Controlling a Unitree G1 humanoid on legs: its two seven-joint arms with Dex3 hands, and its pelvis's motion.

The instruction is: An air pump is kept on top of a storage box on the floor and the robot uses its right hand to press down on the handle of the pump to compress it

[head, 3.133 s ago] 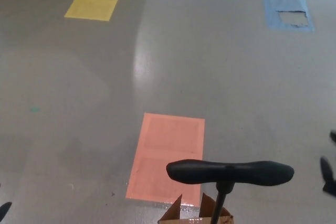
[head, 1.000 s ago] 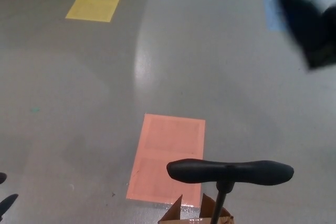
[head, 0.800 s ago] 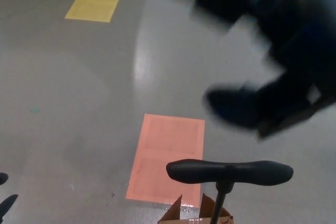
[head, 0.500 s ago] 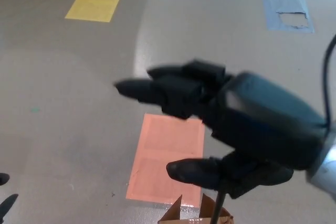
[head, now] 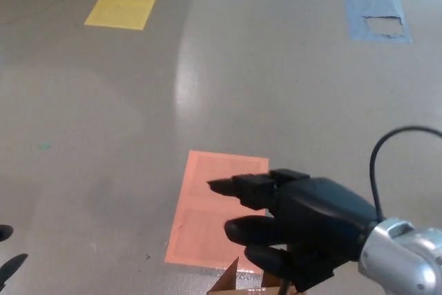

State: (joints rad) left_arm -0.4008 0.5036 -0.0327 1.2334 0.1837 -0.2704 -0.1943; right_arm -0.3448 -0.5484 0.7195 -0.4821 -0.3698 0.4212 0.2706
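Observation:
My right hand (head: 304, 229) reaches in from the lower right and lies over the black T-handle of the air pump. Its thick fingers (head: 252, 186) stretch flat toward the left, not curled. Only the rounded left end of the pump handle (head: 243, 230) shows below them; the rest of the handle and the shaft are hidden by the palm. Brown cardboard flaps of the storage box (head: 231, 281) peek in at the bottom edge under the hand. A small black part of my left hand (head: 10, 267) shows at the bottom left edge, far from the pump.
On the grey floor, an orange rectangle (head: 207, 198) lies just beyond the box. A yellow rectangle (head: 124, 3) sits at the far left, and a blue patch with a torn middle (head: 376, 15) at the far right. A black cable (head: 400, 136) loops up from my right wrist.
My right hand swung in from the upper right and has come down over the pump handle, lower than half a second ago. The handle's visible end stays at about the same height.

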